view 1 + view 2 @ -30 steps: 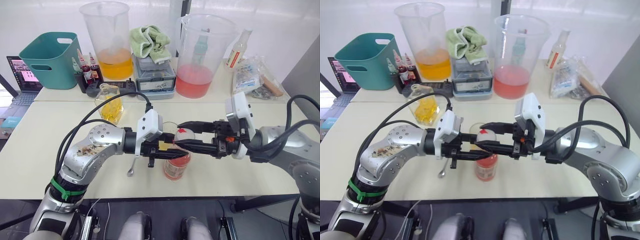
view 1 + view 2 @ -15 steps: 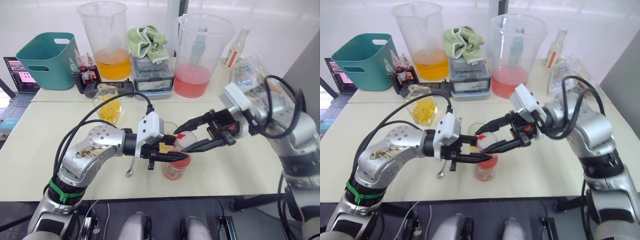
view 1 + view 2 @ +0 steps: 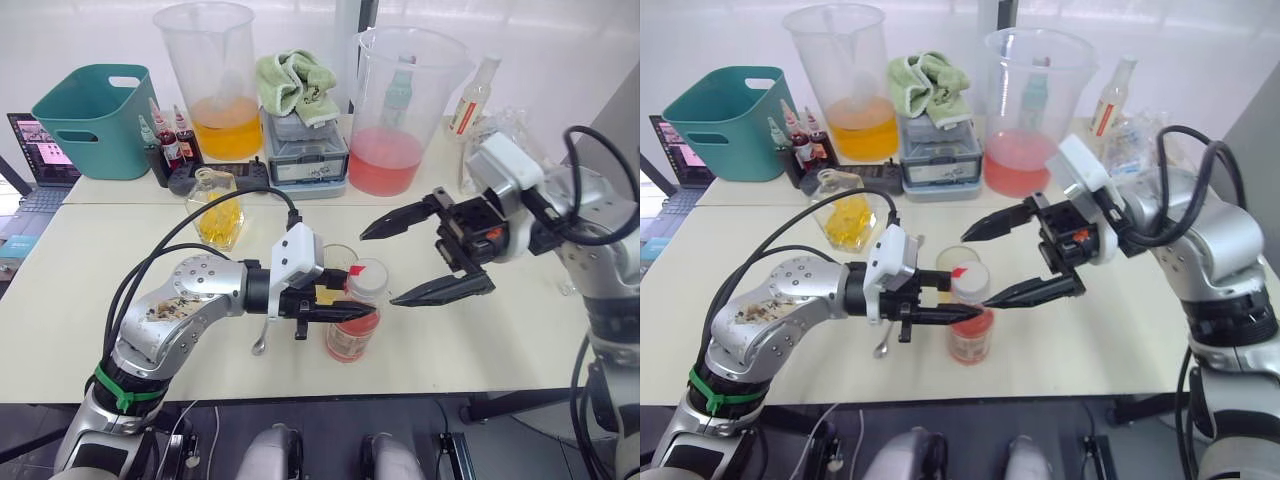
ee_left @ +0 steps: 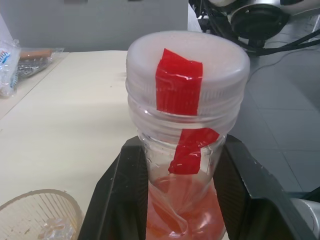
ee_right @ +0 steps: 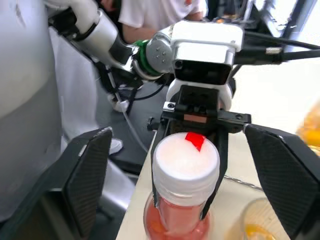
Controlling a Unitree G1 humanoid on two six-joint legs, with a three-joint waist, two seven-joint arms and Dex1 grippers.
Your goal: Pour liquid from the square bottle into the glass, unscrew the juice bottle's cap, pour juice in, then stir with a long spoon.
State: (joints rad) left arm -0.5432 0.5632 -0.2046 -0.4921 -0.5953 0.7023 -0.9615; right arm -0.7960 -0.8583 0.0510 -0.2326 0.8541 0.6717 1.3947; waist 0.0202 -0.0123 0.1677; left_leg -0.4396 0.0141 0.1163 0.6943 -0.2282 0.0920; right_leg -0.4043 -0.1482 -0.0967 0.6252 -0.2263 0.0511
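Observation:
The juice bottle [image 3: 353, 330] stands upright near the table's front edge, its pink-red juice reaching about to the shoulder. My left gripper [image 3: 348, 309] is shut on its neck just under the white cap [image 4: 187, 65], which is on and marked with red tape. My right gripper [image 3: 378, 268] hangs to the right of the cap, fingers spread wide, touching nothing. The glass [image 3: 338, 257] stands just behind the bottle. Farther back on the left is the square bottle [image 3: 220, 210] with yellow liquid. The long spoon [image 3: 263, 338] lies on the table, partly hidden under my left gripper.
Along the back stand a teal basket [image 3: 95, 115], a big jug of orange fluid [image 3: 215, 85], a grey box [image 3: 308, 150] topped by a green towel, a big jug of pink fluid [image 3: 400, 115], a slim bottle [image 3: 474, 95] and plastic bags [image 3: 500, 145]. Small dye bottles [image 3: 172, 140] stand beside the basket.
My right gripper, whose fingers reached over the cap, has drawn back to the right and spread wider. The left gripper still holds the bottle in place.

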